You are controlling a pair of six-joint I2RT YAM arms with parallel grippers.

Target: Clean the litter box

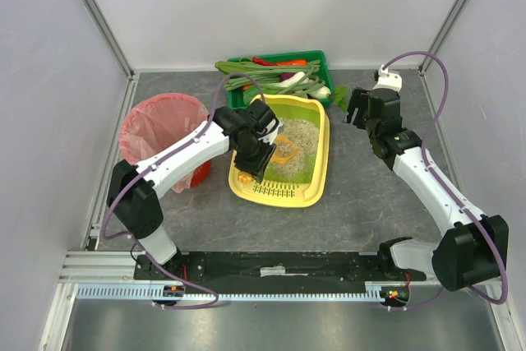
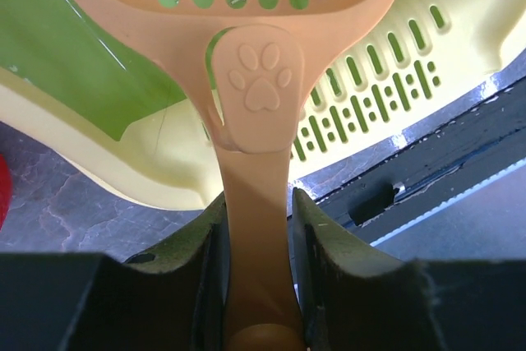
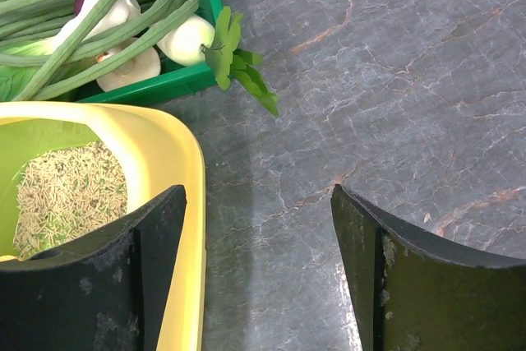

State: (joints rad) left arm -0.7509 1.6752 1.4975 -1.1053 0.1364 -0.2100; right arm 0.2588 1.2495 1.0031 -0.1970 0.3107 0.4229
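The litter box [image 1: 288, 193], yellow outside and lime-green inside, sits near the middle of the grey marbled bench [image 1: 370, 195], its slotted ledge [image 2: 386, 96] at the 6 o'clock end toward the arm bases. Pale grainy litter [image 1: 300, 133] lies heaped in the far half of the tray. The left claw [image 1: 251, 158] hangs over the box's 8 o'clock corner with its jaws pressed on both sides of the handle of an orange litter scoop [image 2: 255, 80]. The handle bears a raised paw print, and the slotted scoop head reaches out above the green interior. A few grains cling to its slots. The right claw [image 1: 355, 108] hovers at about 2 o'clock from the box, jaws spread wide with nothing between them. In its wrist view it is above bare bench just beside the box's yellow rim. A dark green crate [image 1: 316, 59] stands at 12 o'clock, close against the box's far end. It is filled with long beans [image 3: 99, 6] and other vegetables, with a leafy sprig [image 3: 238, 67] hanging over its edge. At 9 o'clock stands a red bin [image 1: 156, 125] lined with a pink bag.
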